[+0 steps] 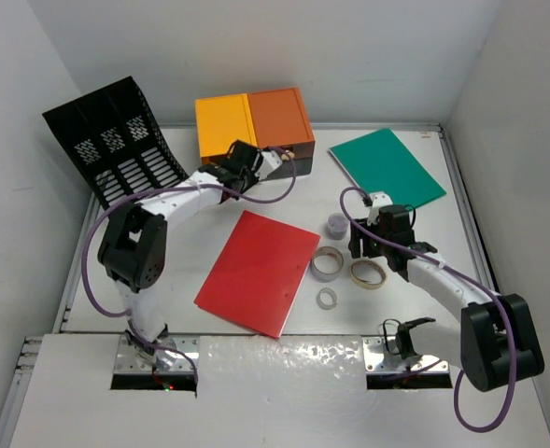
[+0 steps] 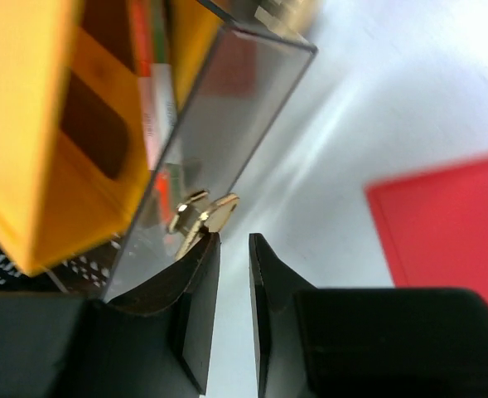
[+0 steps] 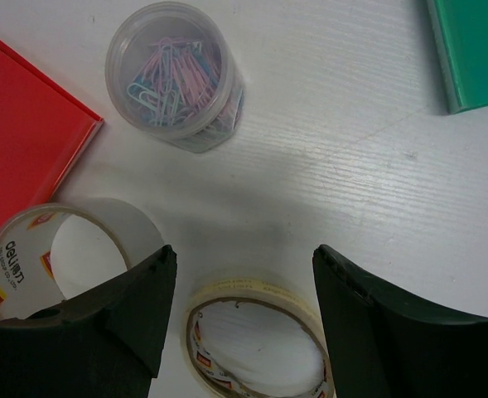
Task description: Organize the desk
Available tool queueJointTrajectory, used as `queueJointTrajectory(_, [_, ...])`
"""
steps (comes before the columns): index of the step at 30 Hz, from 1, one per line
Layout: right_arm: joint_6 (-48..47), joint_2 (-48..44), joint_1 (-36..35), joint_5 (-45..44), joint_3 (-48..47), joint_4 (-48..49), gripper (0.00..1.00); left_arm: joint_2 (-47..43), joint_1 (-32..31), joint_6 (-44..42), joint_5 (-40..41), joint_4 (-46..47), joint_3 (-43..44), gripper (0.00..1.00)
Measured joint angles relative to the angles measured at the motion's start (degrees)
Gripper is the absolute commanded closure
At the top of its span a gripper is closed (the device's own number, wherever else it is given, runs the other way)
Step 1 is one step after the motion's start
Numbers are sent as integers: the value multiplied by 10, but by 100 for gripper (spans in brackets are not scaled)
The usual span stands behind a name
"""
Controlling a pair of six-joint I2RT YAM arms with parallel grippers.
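Note:
The white desk (image 1: 447, 233) carries a red notebook (image 1: 260, 271) at its middle and a green notebook (image 1: 387, 166) at the back right. An orange and yellow box (image 1: 253, 121) stands at the back. My left gripper (image 1: 276, 161) (image 2: 235, 239) is at the box's front, its jaws a narrow gap apart with only desk between them. Its left fingertip touches the box's brass latch (image 2: 198, 214). My right gripper (image 1: 363, 250) (image 3: 244, 250) hangs open over a masking tape roll (image 1: 368, 273) (image 3: 252, 288), holding nothing.
A black file rack (image 1: 116, 140) leans at the back left. A clear tape roll (image 1: 327, 264) (image 3: 12, 240), a small roll (image 1: 327, 299) and a jar of paper clips (image 1: 336, 225) (image 3: 177, 75) lie between the red notebook and my right gripper. White walls surround the desk.

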State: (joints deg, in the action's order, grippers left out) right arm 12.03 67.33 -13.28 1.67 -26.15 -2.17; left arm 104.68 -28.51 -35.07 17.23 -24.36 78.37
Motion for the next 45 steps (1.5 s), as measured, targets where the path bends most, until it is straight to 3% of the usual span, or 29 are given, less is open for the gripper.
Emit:
queueJointTrajectory(7, [0, 3, 0, -2, 0, 0, 35, 53, 42, -2, 12, 44, 66, 81])
queueJointTrajectory(19, [0, 7, 0, -2, 0, 0, 35, 56, 53, 8, 42, 79, 47, 80])
queueJointTrajectory(24, [0, 6, 0, -2, 0, 7, 35, -16, 53, 36, -18, 13, 14, 69])
queueJointTrajectory(29, [1, 6, 0, -4, -17, 0, 35, -175, 58, 75, -79, -53, -17, 53])
queueJointTrajectory(33, [15, 7, -11, -11, -71, 3, 32, -324, 109, 130, -122, -34, -110, 52])
queueJointTrajectory(34, [19, 9, -19, -19, -89, 9, 20, -348, 134, 141, -129, -25, -136, 52])
queueJointTrajectory(36, [28, 23, -41, -43, -130, 22, 11, -379, 205, 162, -143, -2, -193, 52])
queueJointTrajectory(37, [29, 35, -52, -53, -153, 33, 1, -381, 229, 170, -146, 3, -213, 51])
queueJointTrajectory(40, [30, 99, -99, -94, -236, 59, 1, -369, 282, 180, -171, 16, -268, 51])
queueJointTrajectory(45, [24, 249, -153, -141, -389, 91, 1, -362, 285, 174, -203, 31, -313, 50])
